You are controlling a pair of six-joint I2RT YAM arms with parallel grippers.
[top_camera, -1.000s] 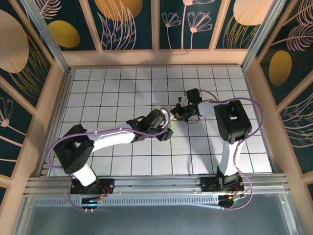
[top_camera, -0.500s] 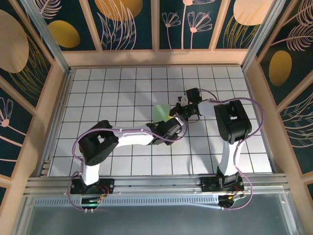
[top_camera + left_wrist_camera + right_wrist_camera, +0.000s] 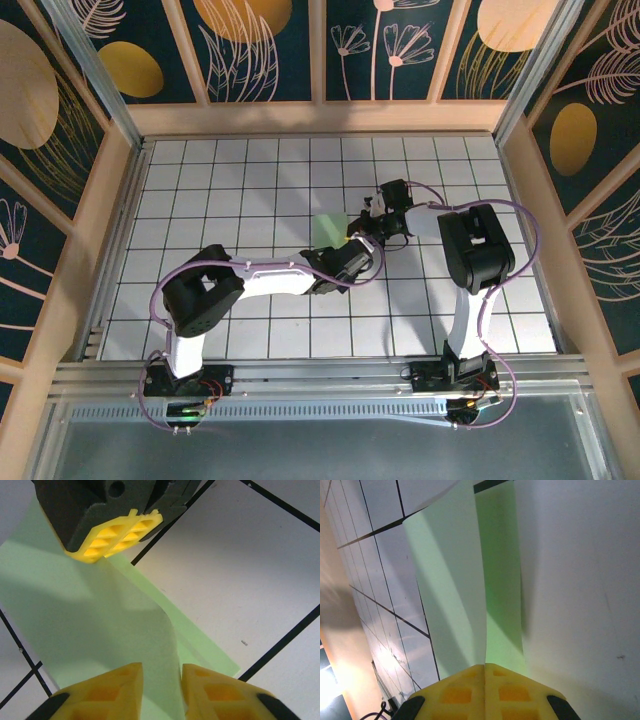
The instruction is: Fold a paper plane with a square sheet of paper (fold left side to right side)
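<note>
Currently the square sheet of paper (image 3: 327, 228), near the middle of the table (image 3: 220, 190), is pinched at one edge by the right gripper (image 3: 485, 667); a raised flap is straddled by the left gripper (image 3: 162, 679), fingers slightly apart.

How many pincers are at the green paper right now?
2. The right pincer is shut on one edge of the paper; the left pincer straddles the same edge, jaws apart.

We watch the left arm's elbow swing right, in toward the middle. Its left gripper (image 3: 348, 252) now sits a little lower than a second ago. More of the thin pale-green square sheet of paper (image 3: 325, 228) is uncovered on its far side.
</note>
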